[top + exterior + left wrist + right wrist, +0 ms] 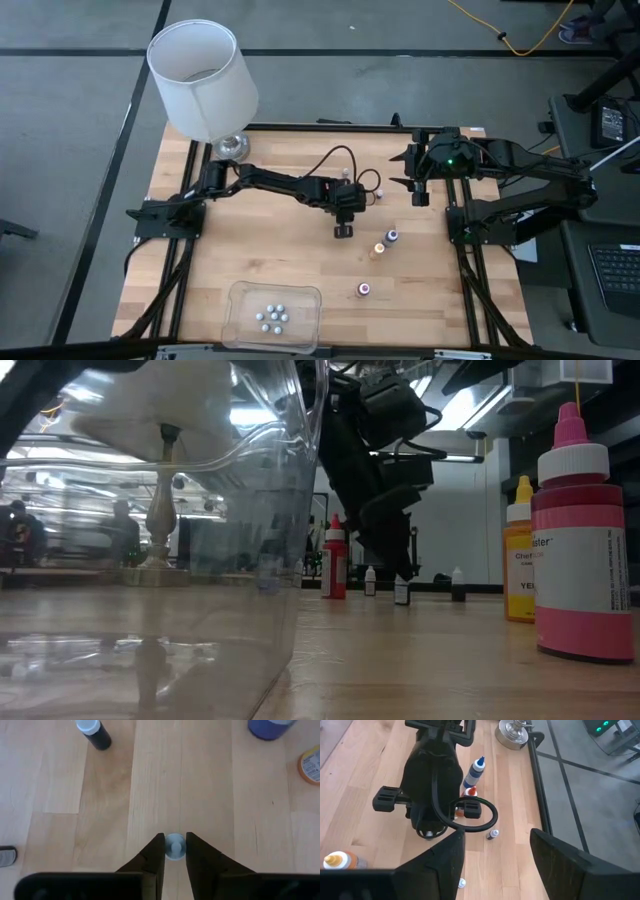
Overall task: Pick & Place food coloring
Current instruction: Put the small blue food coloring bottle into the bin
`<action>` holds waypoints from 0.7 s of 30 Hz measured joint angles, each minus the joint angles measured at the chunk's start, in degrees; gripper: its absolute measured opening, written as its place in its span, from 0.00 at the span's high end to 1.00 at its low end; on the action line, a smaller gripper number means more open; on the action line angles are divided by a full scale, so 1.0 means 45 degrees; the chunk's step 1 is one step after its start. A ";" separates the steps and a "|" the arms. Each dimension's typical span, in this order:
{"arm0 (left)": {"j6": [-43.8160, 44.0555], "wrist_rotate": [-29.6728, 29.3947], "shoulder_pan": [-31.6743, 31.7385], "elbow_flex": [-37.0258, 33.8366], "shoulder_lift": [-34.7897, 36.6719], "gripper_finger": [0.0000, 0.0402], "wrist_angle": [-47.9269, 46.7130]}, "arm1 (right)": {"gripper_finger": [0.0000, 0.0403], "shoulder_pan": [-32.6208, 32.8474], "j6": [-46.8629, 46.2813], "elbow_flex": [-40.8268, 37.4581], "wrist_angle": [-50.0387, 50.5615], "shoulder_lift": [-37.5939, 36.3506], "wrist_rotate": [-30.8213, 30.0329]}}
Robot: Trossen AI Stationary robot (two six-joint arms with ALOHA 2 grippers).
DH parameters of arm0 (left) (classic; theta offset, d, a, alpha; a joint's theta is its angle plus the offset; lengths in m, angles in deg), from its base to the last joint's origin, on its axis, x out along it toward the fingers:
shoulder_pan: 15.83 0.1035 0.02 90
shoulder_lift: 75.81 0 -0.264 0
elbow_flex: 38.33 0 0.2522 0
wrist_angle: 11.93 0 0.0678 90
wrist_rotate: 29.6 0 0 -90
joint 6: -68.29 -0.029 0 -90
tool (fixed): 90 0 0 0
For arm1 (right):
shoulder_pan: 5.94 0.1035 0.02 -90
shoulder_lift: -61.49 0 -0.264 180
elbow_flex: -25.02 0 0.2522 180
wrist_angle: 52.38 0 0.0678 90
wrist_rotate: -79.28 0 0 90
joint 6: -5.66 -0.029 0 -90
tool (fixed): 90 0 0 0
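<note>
The left gripper [175,851] slants down at the middle of the worktop [280,250], its fingers [152,855] closing on the pale cap of a tiny food coloring bottle [174,845] standing upright, ready for lifting, apparently toward the clear tray [240,300] nearer the front edge. The right gripper [495,850] waits with fingers spread, beyond the bottle from the tray.

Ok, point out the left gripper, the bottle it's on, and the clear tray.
left gripper [175,851]: left wrist view, midway between fingertips.
bottle [174,844]: left wrist view, pale cap between the fingers.
tray [240,310]: high view, bare floor near its left wall.
</note>
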 joint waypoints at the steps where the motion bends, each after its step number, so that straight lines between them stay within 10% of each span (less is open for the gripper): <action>1: 0.0114 0.0015 0.0000 0.0000 0.0044 0.86 -0.0045 | 0.45 0.0002 0.0000 0.0000 0.0000 0.0000 0.0000; 21: 0.0984 -0.1902 -0.1553 0.4381 0.2825 0.85 -0.6711 | 0.45 0.0005 0.0376 0.0000 -0.0207 0.0005 0.0675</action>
